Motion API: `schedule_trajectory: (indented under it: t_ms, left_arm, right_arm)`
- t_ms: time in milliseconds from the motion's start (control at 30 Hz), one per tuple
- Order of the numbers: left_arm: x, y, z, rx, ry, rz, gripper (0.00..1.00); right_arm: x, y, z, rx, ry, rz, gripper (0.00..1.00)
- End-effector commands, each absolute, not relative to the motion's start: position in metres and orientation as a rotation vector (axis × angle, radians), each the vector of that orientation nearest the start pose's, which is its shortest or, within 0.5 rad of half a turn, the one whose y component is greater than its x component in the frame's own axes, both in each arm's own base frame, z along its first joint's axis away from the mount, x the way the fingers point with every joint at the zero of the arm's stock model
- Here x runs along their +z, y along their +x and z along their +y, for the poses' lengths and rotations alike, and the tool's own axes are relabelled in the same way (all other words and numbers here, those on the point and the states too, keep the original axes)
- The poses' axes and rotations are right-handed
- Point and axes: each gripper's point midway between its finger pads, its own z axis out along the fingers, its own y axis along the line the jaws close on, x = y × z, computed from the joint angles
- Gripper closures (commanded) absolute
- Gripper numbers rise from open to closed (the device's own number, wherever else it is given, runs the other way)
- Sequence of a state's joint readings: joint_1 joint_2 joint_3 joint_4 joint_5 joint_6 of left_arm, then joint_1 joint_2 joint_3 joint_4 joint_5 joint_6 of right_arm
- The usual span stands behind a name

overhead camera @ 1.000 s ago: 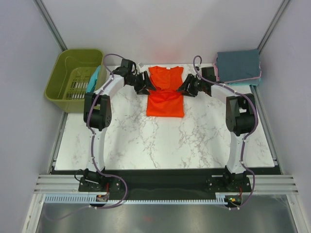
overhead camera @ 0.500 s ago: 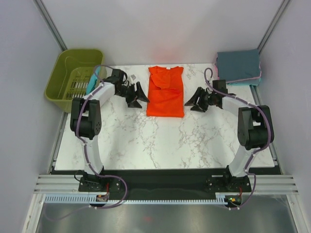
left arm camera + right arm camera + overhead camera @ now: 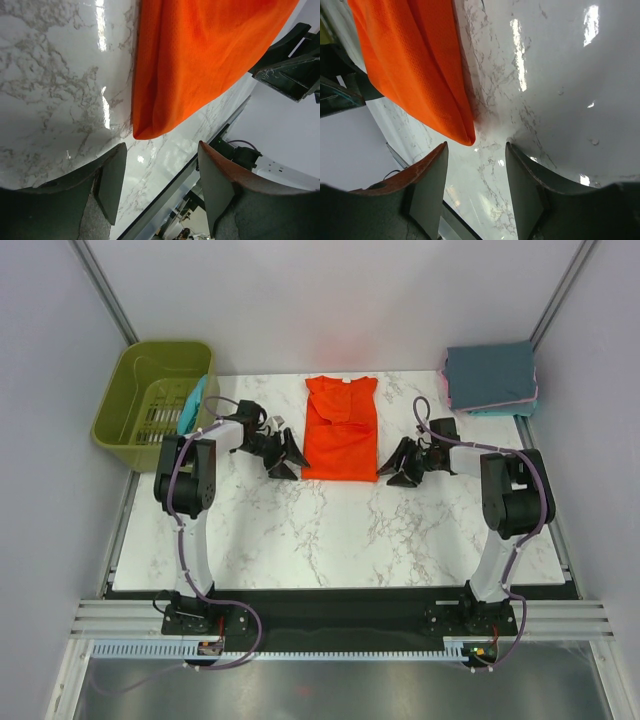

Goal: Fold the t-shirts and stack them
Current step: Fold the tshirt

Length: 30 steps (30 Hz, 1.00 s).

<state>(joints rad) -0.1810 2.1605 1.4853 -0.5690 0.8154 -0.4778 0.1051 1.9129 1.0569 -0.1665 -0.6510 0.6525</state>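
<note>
I see the orange t-shirt lying in a narrow strip at the far middle of the counter. The left gripper and right gripper flank its 2 near corners, jaws apart, empty. Next, I judge: pinch both corners and fold toward the collar.

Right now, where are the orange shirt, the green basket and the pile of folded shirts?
orange shirt point(image 3: 340, 435): top external view, middle of its folded body.
green basket point(image 3: 160, 362): top external view, inside of its far wall.
pile of folded shirts point(image 3: 490, 370): top external view, slate-blue shirt on top.
</note>
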Motion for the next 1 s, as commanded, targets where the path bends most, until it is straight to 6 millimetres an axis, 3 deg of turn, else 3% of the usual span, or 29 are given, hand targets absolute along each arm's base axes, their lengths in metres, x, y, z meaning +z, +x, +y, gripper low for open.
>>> schedule_trajectory:
  t_ms: [0, 467, 733, 967]
  left_arm:
    - [0.048, 0.389, -0.223, -1.385, -0.235, 2.793, 0.34]
    - [0.03, 0.393, -0.231, -1.403, -0.273, 2.82, 0.35]
    - [0.025, 0.393, -0.232, -1.418, -0.297, 2.825, 0.5]
    - [0.023, 0.392, -0.234, -1.416, -0.297, 2.824, 0.75]
  right_arm:
    - [0.034, 0.389, 0.176, 1.138, 0.44, 2.585, 0.43]
    - [0.031, 0.387, 0.201, 1.165, 0.392, 2.61, 0.43]
    - [0.026, 0.386, 0.2, 1.146, 0.389, 2.618, 0.45]
    - [0.028, 0.394, 0.202, 1.151, 0.365, 2.589, 0.79]
